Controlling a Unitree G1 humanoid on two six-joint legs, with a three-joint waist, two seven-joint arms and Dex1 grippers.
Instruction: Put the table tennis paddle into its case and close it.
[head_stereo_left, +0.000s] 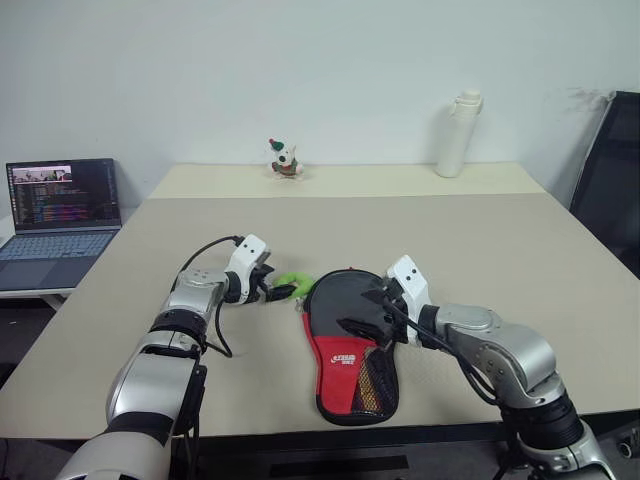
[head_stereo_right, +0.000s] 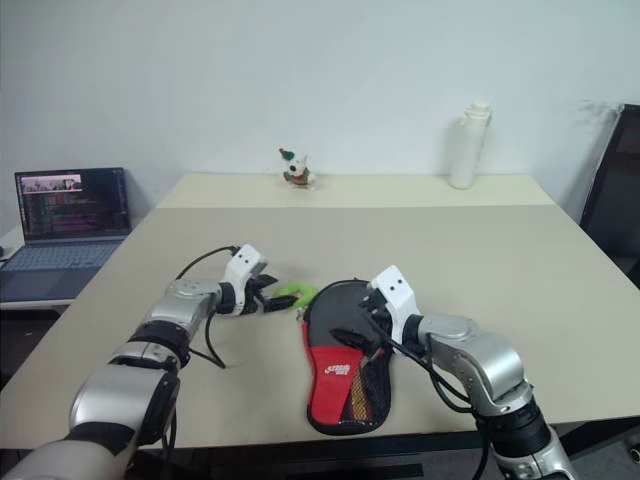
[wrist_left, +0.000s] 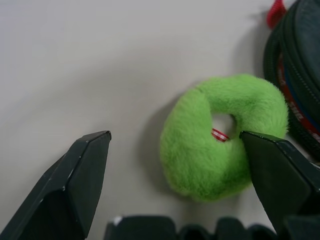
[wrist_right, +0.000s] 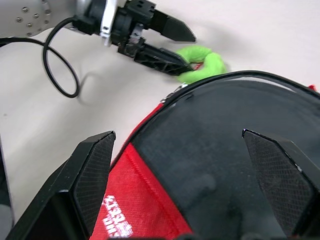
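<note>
Here, in the eye view, the case lies mid-desk, the wide-open, empty left hand at its 10 o'clock. Left wrist: green ring charm between fingers. Right wrist: empty right hand spread over the case. Closing step; next, likely pinch the charm.

One case, one bottle, one laptop, one toy.
</note>
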